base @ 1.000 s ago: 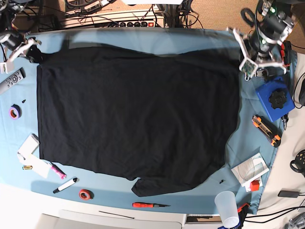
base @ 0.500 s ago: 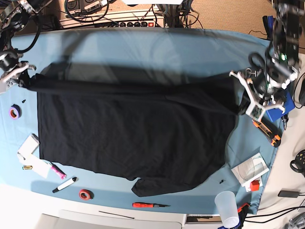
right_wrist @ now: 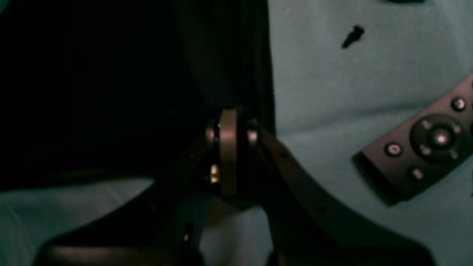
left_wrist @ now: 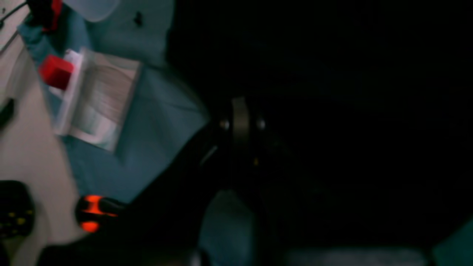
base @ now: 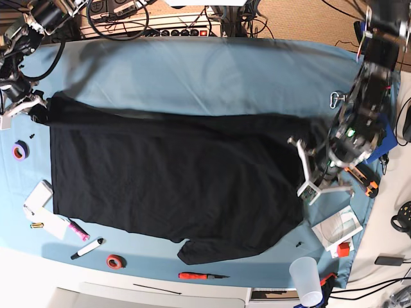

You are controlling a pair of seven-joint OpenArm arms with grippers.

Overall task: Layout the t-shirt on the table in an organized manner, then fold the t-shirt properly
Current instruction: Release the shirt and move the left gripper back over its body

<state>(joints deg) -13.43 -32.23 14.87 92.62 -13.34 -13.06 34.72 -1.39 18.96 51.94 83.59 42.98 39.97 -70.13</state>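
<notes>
The black t-shirt [base: 173, 186] lies spread over the light blue table [base: 212, 70], its far edge lifted and drawn forward over the body. My left gripper [base: 308, 163] is at the shirt's right far corner; in the left wrist view the left gripper [left_wrist: 240, 122] is shut on dark t-shirt fabric [left_wrist: 332, 111]. My right gripper [base: 35, 109] is at the left far corner; in the right wrist view the right gripper [right_wrist: 229, 136] is shut on the edge of the t-shirt [right_wrist: 129, 92]. No print or label shows.
A remote [right_wrist: 425, 147] lies just beside the right gripper. A purple tape roll [base: 19, 151], marker [base: 88, 249], red tape roll [base: 115, 261] and red screwdriver [base: 199, 276] lie along the left and front. An orange cutter [base: 366, 183], white packet [base: 338, 228] and clear cup [base: 306, 279] crowd the right.
Both grippers have carried the shirt's far edge toward the front. The left arm moved furthest, coming down and inward over the shirt's right side. More blue table shows at the back.
</notes>
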